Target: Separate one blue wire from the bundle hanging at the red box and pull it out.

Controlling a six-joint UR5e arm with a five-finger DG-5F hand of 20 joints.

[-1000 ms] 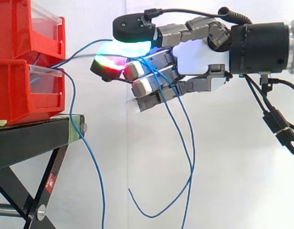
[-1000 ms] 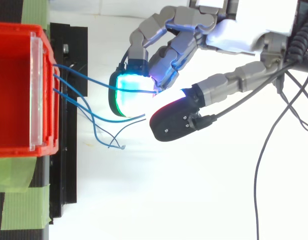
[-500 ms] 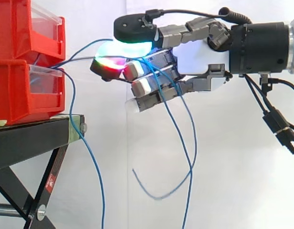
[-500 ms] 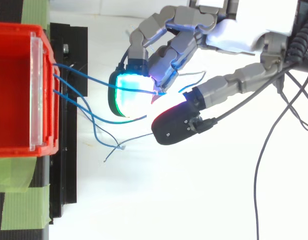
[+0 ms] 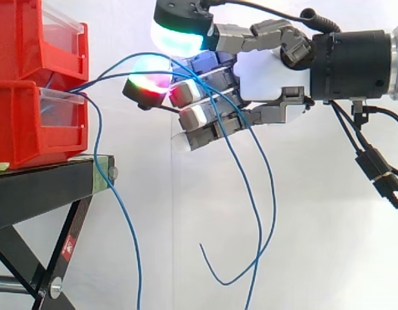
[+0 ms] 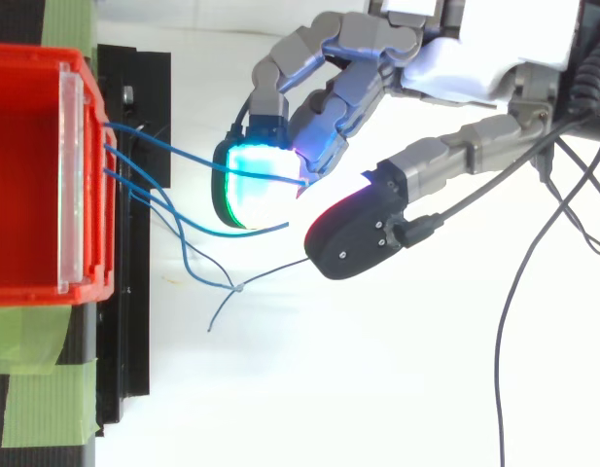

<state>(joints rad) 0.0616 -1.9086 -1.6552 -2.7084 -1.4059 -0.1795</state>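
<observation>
Several thin blue wires [image 5: 121,62] hang out of the front of the lower red bin [image 5: 31,123]. From the right, the hand [image 5: 273,77] reaches level toward them, just off the bin. Two wires run from the bin [image 6: 27,175] up between its curled fingers, then drop below the hand in long loops ending in a loose end [image 5: 202,247]. The thumb's glowing pad [image 5: 179,35] stands raised above the red-green fingertip [image 5: 147,87], with a gap between them. From above, a wire [image 6: 183,156] crosses over the cyan fingertip [image 6: 251,185].
Two red bins are stacked on a black stand [image 5: 44,187] with green tape [image 6: 47,389] at its edge. One more blue wire dangles past the edge of the stand down beside its legs. White curtain lies behind and below the hand.
The thumb has lifted off the fingertip it was pressing. The wire arcs higher between bin and hand, and its hanging loop has swung right and dropped lower.
</observation>
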